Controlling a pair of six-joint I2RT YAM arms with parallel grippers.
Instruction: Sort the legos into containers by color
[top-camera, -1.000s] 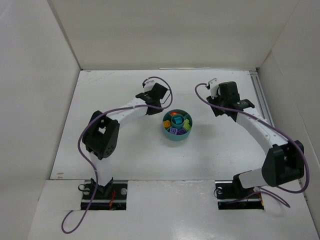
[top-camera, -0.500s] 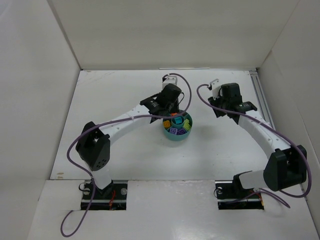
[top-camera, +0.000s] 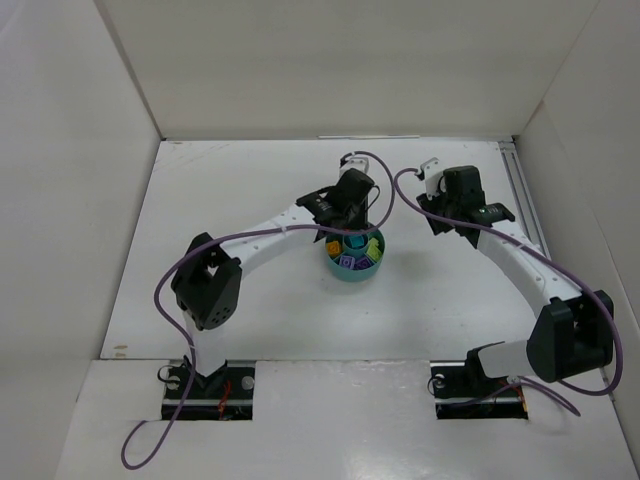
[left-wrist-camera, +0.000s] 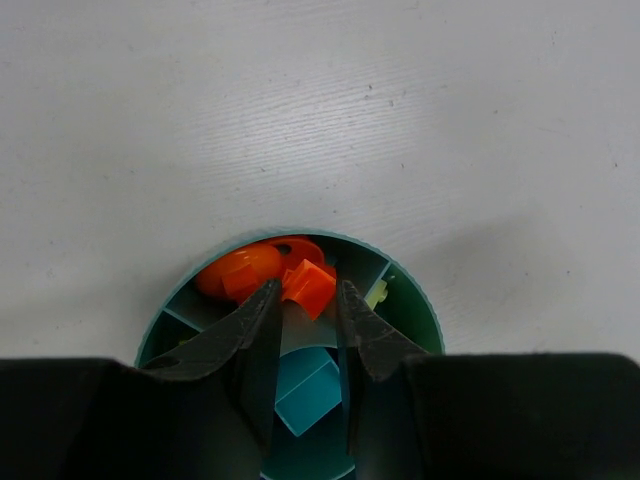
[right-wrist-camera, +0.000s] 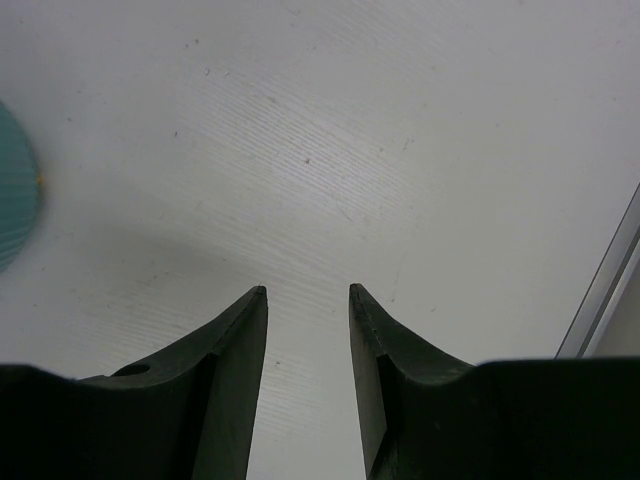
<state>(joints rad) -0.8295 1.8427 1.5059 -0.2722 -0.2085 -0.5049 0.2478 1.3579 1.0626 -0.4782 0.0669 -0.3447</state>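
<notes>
Legos (left-wrist-camera: 308, 285): tiny orange, teal, purple pieces

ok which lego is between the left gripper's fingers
The small orange brick, pinched in the left gripper. The other orange pieces lie loose in the dish; the teal brick sits in its centre.

We're looking at a robotics lab cell: a white worktop (top-camera: 250, 290) boxed in on three sides by plain white panel walls (top-camera: 330, 70). The left arm (top-camera: 260, 228) and the right arm (top-camera: 515, 255) are bolted at the near edge, with purple cables (top-camera: 165, 300) looping off them. A metal rail (top-camera: 522, 200) runs along the right edge, and a teal dish (top-camera: 350, 276) of legos (top-camera: 348, 262) sits mid-worktop as the test piece.
</notes>
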